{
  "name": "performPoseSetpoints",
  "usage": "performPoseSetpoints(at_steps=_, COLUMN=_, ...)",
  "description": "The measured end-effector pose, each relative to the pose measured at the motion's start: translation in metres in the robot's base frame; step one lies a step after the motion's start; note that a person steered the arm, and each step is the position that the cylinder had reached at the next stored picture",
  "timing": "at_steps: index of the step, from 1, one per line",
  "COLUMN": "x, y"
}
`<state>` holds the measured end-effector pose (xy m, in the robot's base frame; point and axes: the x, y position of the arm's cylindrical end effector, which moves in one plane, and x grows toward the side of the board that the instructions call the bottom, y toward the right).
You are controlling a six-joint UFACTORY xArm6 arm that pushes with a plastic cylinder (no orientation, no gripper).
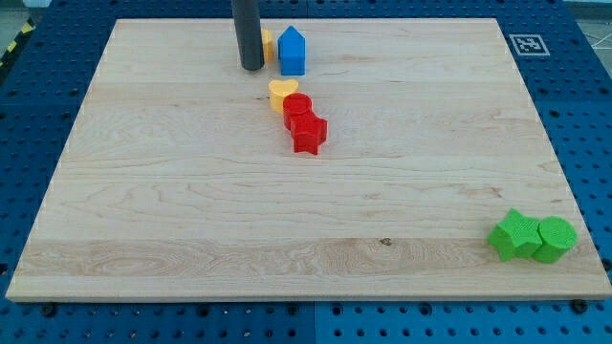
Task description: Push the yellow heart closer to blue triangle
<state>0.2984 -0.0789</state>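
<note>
The yellow heart [280, 93] lies near the view's top centre, touching a red round block [297, 107] at its lower right. The blue block [292, 51], house-shaped with a pointed top, stands above the heart with a small gap between them. My tip [251, 67] rests on the board to the left of the blue block and up-left of the heart, touching neither. A yellow block [269, 46] shows partly behind the rod, beside the blue block's left side.
A red star [308, 132] sits just below the red round block. A green star-like block [513, 236] and a green round block [556, 239] sit together at the view's bottom right, near the board's edge [306, 298]. A marker tag [527, 44] lies at top right.
</note>
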Motion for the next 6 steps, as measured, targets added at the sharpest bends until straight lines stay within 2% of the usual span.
performPoseSetpoints(at_steps=3, x=0.069, y=0.009)
performPoseSetpoints(at_steps=6, x=0.073, y=0.083)
